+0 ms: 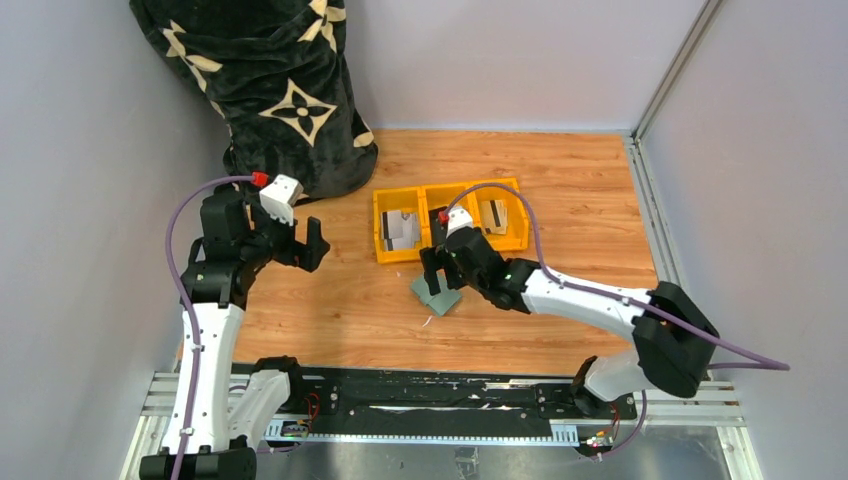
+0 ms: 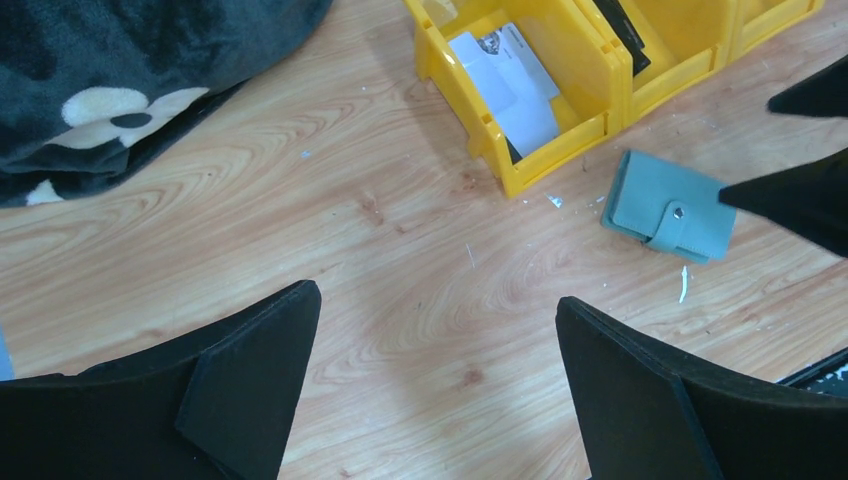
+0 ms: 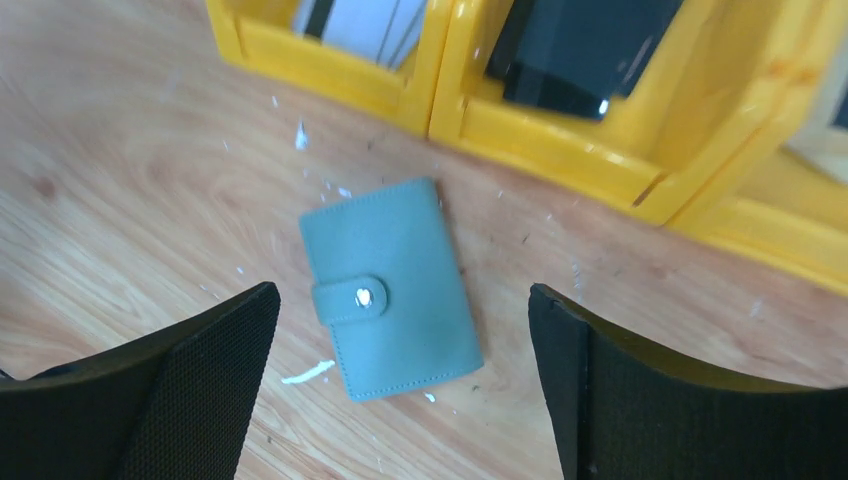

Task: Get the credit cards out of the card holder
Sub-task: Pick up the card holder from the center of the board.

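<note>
The sage-green card holder (image 1: pixel 437 296) lies flat on the wooden table just in front of the yellow tray, folded shut with its snap tab fastened. It also shows in the right wrist view (image 3: pixel 390 285) and the left wrist view (image 2: pixel 668 205). No cards inside it show. Pale credit cards (image 2: pixel 510 80) lie in the tray's left compartment (image 1: pixel 403 230). My right gripper (image 3: pixel 405 305) is open and empty, straddling the holder from above (image 1: pixel 440 272). My left gripper (image 2: pixel 437 340) is open and empty over bare wood, left of the tray (image 1: pixel 305 245).
The yellow three-compartment tray (image 1: pixel 381 228) stands behind the holder. Black cards sit in its middle compartment and more cards (image 1: pixel 492 215) in the right one. A black patterned blanket (image 1: pixel 270 90) fills the back left corner. White crumbs dot the wood.
</note>
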### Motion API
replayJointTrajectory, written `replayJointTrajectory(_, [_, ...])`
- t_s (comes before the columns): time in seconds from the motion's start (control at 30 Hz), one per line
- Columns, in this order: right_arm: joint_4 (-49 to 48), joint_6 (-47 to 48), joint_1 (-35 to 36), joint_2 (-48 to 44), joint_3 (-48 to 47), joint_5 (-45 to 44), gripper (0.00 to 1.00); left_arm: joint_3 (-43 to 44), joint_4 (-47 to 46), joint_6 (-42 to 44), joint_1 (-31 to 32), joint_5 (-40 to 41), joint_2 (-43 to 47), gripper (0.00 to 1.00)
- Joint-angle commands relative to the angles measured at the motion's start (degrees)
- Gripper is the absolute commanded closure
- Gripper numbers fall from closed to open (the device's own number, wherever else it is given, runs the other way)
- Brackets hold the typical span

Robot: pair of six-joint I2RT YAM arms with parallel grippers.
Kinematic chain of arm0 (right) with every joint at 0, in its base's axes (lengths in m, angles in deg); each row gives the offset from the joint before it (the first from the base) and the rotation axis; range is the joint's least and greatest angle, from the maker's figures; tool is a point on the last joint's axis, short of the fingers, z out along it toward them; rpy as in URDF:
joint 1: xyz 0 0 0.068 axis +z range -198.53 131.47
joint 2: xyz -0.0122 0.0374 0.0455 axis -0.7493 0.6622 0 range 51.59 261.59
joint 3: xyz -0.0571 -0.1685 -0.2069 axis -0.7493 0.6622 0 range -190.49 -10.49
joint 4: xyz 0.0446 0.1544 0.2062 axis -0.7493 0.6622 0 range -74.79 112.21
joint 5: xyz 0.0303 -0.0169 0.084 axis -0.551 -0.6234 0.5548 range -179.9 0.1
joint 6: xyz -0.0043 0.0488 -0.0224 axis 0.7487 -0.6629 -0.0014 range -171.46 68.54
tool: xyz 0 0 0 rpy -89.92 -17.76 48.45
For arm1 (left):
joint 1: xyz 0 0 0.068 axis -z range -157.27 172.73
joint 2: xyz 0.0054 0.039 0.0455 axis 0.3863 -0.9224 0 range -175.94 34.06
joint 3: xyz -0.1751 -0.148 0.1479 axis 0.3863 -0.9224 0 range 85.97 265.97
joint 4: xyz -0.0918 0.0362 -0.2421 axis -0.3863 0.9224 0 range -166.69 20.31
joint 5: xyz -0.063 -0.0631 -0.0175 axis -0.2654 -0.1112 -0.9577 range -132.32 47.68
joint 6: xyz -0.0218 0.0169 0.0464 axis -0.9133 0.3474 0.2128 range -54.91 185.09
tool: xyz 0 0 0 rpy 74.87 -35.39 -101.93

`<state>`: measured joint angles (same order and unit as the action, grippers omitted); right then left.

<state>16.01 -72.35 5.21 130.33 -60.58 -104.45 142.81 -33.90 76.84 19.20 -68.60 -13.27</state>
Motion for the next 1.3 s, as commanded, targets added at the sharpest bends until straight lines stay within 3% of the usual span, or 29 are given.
replayJointTrajectory(0.0, [-1.9, 2.3, -0.2, 4.7, 1.7, 6.3, 0.03, 2.2, 2.2, -0.3, -0.2, -0.1, 0.4, 0.0])
replayJointTrajectory(0.2, [-3.9, 4.8, -1.4, 12.2, -0.5, 6.0, 0.02, 3.0, 3.2, -0.3, -0.2, -0.6, 1.9, 0.0])
replayJointTrajectory(0.53, [-2.9, 7.6, -3.8, 21.6, -6.8, 13.6, 0.02, 5.4, 4.5, 0.3, -0.2, -2.0, 2.8, 0.0])
replayJointTrajectory(0.93, [-2.7, 3.4, -2.8, 15.9, -0.4, 16.4, 0.02, 6.4, 4.5, -0.1, -0.2, -4.0, 3.1, 0.0])
replayJointTrajectory(1.27, [-1.7, 4.4, 0.7, 18.9, 1.5, 12.2, 0.01, 6.8, 4.5, -0.3, -0.2, -5.0, 3.6, 0.0])
